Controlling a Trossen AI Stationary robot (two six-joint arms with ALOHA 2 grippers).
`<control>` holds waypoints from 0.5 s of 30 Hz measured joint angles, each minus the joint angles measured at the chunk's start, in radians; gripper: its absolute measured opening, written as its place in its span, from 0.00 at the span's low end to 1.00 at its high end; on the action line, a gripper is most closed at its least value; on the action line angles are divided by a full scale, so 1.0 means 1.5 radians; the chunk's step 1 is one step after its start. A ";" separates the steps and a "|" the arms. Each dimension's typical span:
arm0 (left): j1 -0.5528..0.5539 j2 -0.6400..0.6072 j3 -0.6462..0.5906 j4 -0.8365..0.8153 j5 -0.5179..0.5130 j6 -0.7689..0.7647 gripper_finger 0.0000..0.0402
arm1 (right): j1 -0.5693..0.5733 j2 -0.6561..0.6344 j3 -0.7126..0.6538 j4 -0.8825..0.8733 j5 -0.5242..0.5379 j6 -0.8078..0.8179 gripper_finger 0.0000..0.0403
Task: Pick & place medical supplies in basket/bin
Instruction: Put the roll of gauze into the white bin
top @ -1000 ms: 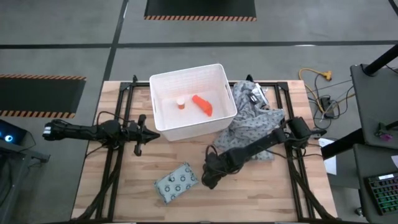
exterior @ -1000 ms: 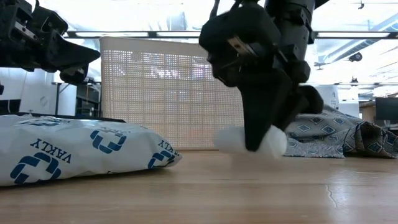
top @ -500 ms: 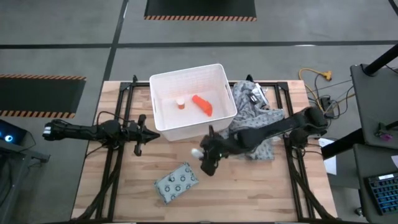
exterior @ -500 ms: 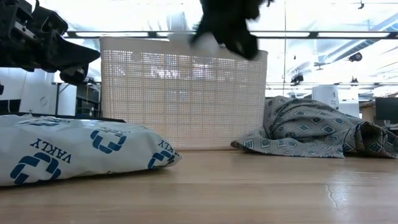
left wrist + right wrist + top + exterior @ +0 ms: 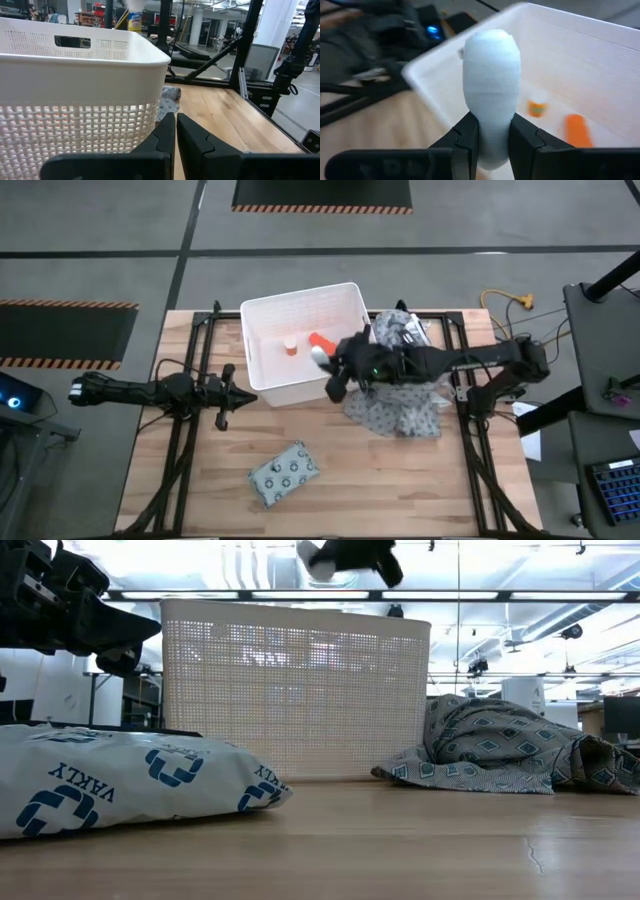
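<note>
A wooden table (image 5: 400, 480) is seen from above, with a large white bin (image 5: 262, 320) standing near its far edge, a little left of centre. The right arm reaches across from the right side of the table, and its gripper (image 5: 335, 365) hangs over the bin's near right corner. Its two dark fingers (image 5: 466, 145) are closed tightly on a small white cylinder (image 5: 491, 85), which stands up between them (the wrist camera shows it wrapped in something soft and white). From table height, the same gripper (image 5: 345, 552) is raised well above the bin's rim, with the white cylinder (image 5: 310, 558) poking out to one side.

Inside the bin lie an orange-red tapered piece (image 5: 320, 341) and a small white round cap (image 5: 290, 346) with an orange base, near each other on the floor of the bin.

A flat, pale, dotted packet (image 5: 284, 474) lies on the table nearer the front edge, well apart from the bin. A crumpled grey patterned cloth (image 5: 405, 405) sits just to the right of the bin, under the right arm.

The left arm rests along the left side of the table, its gripper (image 5: 222, 392) near the bin's left wall. Its fingers (image 5: 162, 140) are pressed together, holding nothing.
</note>
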 joint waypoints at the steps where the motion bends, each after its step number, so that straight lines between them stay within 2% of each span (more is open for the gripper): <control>1: 0.000 0.000 0.000 0.000 0.000 0.000 0.00 | -0.015 0.004 0.000 -0.006 -0.002 0.000 0.17; 6: 0.000 0.000 0.000 0.000 0.000 0.000 0.00 | -0.085 0.028 -0.001 -0.021 -0.028 0.013 0.17; 10: 0.000 0.000 0.000 0.000 0.000 0.000 0.00 | -0.134 0.048 0.021 -0.049 -0.083 0.062 0.17; 15: 0.000 0.000 0.000 0.000 0.000 0.000 0.00 | -0.167 0.098 0.091 -0.156 -0.097 0.056 0.17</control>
